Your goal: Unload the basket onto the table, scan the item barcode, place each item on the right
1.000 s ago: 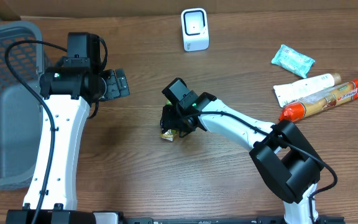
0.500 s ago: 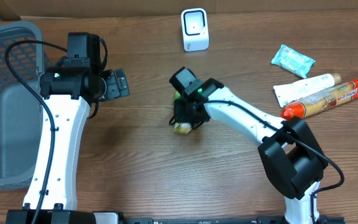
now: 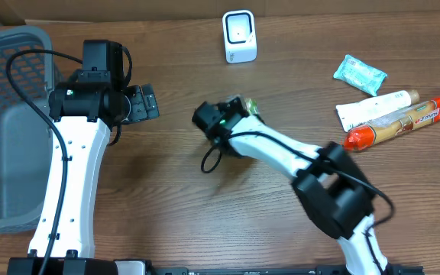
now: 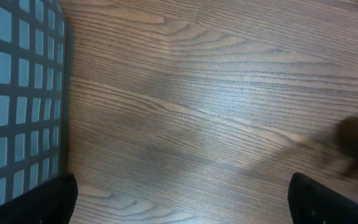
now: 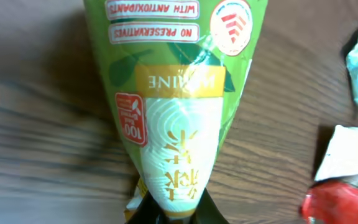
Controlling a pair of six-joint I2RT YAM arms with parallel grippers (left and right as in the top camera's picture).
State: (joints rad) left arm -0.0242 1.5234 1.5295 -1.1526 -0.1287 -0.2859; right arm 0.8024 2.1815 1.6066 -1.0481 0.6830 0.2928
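My right gripper (image 3: 232,112) is shut on the narrow end of a green and white packet (image 3: 246,105), the item, held above the middle of the table. In the right wrist view the packet (image 5: 176,93) fills the centre, its printed face toward the camera, with the gripper (image 5: 169,210) pinching its bottom tip. No barcode shows. The white scanner (image 3: 240,36) stands upright at the far edge, some way beyond the packet. My left gripper (image 3: 142,103) hangs open over bare wood to the left, its fingertips (image 4: 55,199) wide apart and nothing between them (image 4: 182,214).
A grey mesh basket (image 3: 6,122) fills the far left; its wall (image 4: 17,93) shows beside my left gripper. At the right lie a teal packet (image 3: 360,74), a white tube (image 3: 376,107) and a red sausage pack (image 3: 403,122).
My right gripper closed on the packet, lifted it off the table and swung it to the right. The left arm has not moved.
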